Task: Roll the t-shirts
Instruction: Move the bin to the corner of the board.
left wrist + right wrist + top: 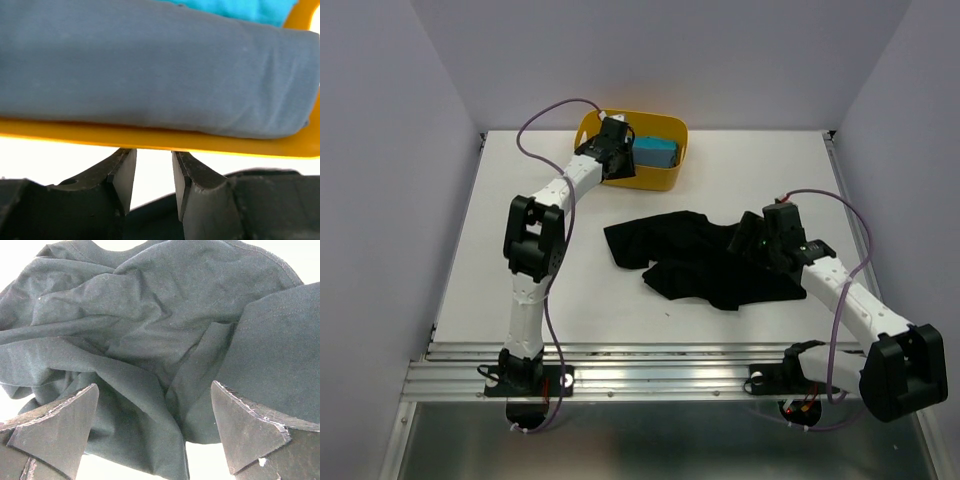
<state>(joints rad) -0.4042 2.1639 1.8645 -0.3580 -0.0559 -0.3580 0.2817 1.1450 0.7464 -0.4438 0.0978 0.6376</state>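
Partly, left gripper (154, 156) hides the teal t-shirt (656, 152) (inside yellow tub (658, 181))

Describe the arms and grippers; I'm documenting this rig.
The left arm and right arm are white with black joints and bases, each trailing a purple cable. The left gripper and right gripper are black, with wedge-shaped fingers, chipped on the right.

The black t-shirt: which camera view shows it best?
The top external view: the whole black t-shirt lies crumpled on the table. The right wrist view shows only its folds, close behind the open right claw. The left wrist view shows only part of it.
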